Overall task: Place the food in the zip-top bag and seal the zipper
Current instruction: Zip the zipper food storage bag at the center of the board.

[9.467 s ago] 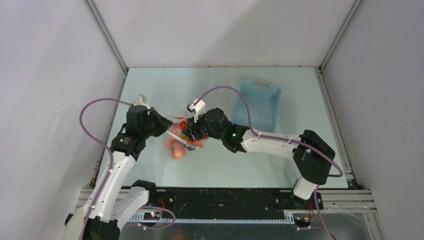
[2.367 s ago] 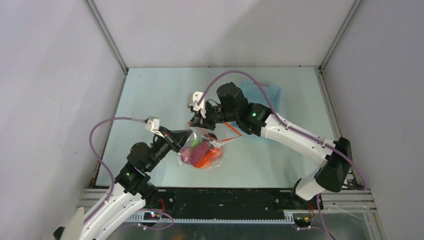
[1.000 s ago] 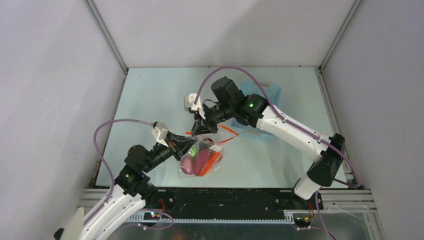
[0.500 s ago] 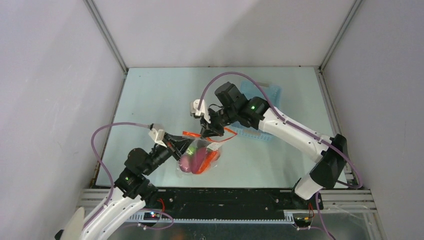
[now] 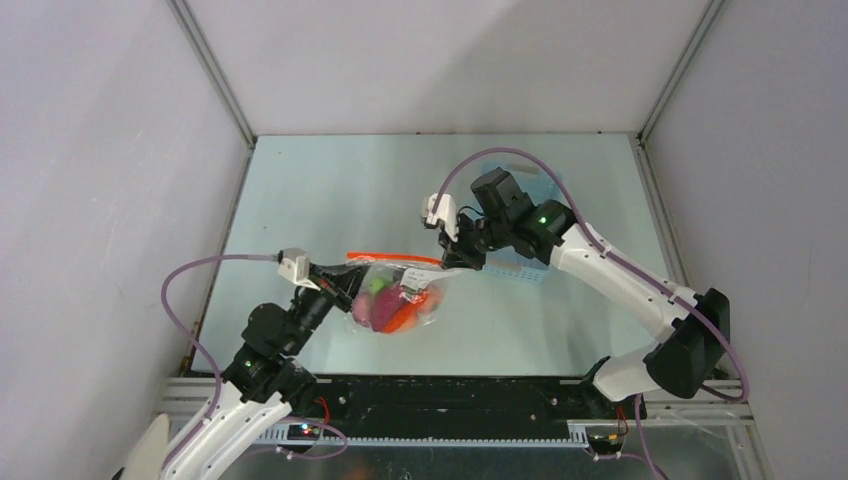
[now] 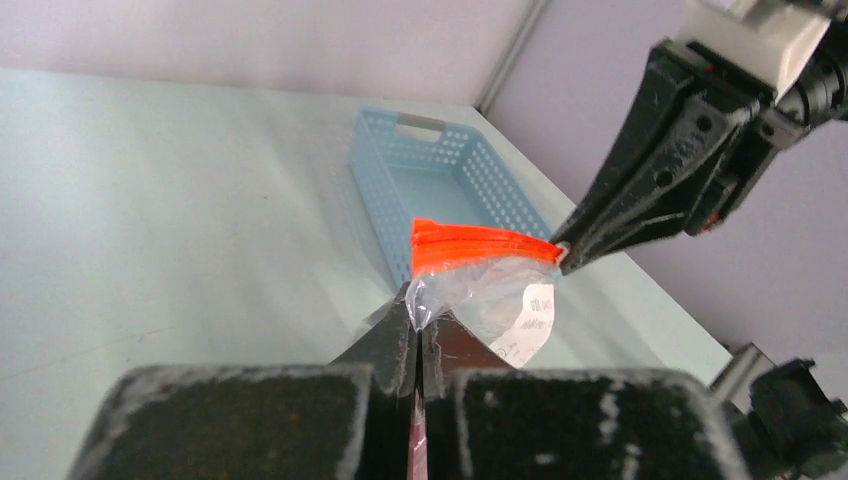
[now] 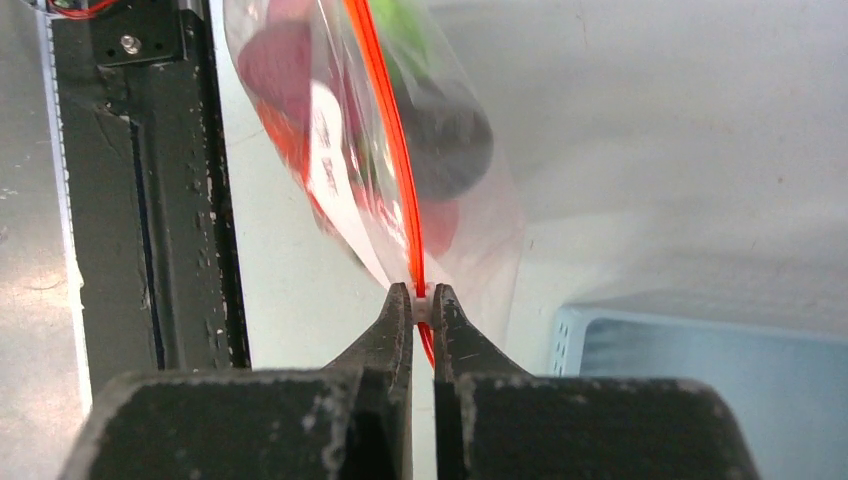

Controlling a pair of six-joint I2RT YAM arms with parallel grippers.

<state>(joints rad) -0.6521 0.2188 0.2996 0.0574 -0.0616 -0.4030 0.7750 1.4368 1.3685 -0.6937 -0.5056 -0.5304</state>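
Top external: food (image 5: 385, 305) lies inside zip-top bag (image 5: 418, 278); left end effector (image 5: 346, 285) clamps its corner, right end effector (image 5: 452, 263) pinches zipper (image 5: 395, 259); sealing seemingly unfinished.

From above the near edge, the top camera looks down on the whole table (image 5: 320, 190). The left wrist view faces far-right, close; the right wrist view faces near-left, closer. All share the zip-top bag (image 5: 392, 297).

The red-orange zipper (image 7: 394, 170) of the clear bag (image 7: 492, 240) is pinched in the right tool (image 7: 421, 300). Red, green and dark food (image 7: 455, 130) is seen inside, a blue basket (image 7: 700, 375) alongside.
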